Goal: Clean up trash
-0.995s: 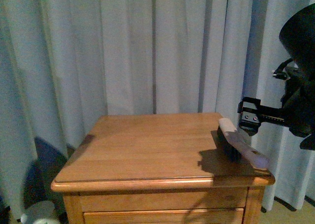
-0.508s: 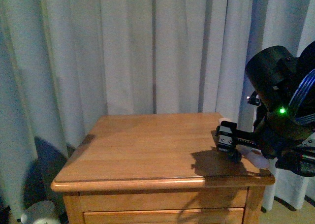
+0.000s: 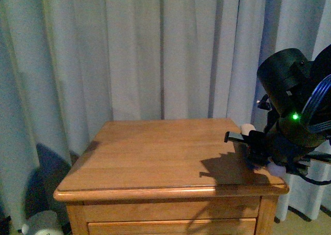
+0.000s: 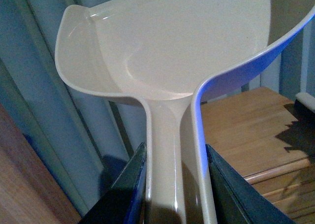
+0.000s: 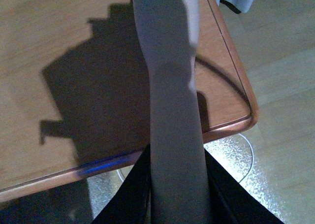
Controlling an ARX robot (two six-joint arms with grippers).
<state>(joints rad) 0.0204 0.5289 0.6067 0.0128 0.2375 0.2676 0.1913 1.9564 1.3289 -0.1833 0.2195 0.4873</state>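
right arm has come down from the upper right of the front frame to the right edge of the honey-coloured wooden nightstand (image 3: 155, 152). it now crouches low over the pale, smooth, long-handled brush (image 5: 167, 86), whose light tip sits a little further right than it did a second ago. right gripper (image 5: 177, 187): in the right wrist view both dark jaws press the sides of the handle at bottom centre, so i read it as clamped on the brush. the handle runs up the frame across the nightstand's rounded corner, with floor showing at right. left gripper (image 4: 174, 194): dark jaws flank the stem of the beige, glossy plastic dustpan (image 4: 172, 51) at bottom centre and grip it. the scoop fills the upper frame against the grey pleated curtain (image 3: 155, 49), and the nightstand shows at middle right, apart from the pan. trash, a crumpled white wad: not visible in any view. the visible tabletop shows only wood grain and the arm's shadow, and the patch under the right arm is hidden, so its place relative to either gripper cannot be told. judgement: tool pickup is just finishing and sweeping has not begun. the next move calls for lifting the brush clear of the table corner without tipping it off, locating the wad, then setting the pan's lip flat beside it for the sweep.
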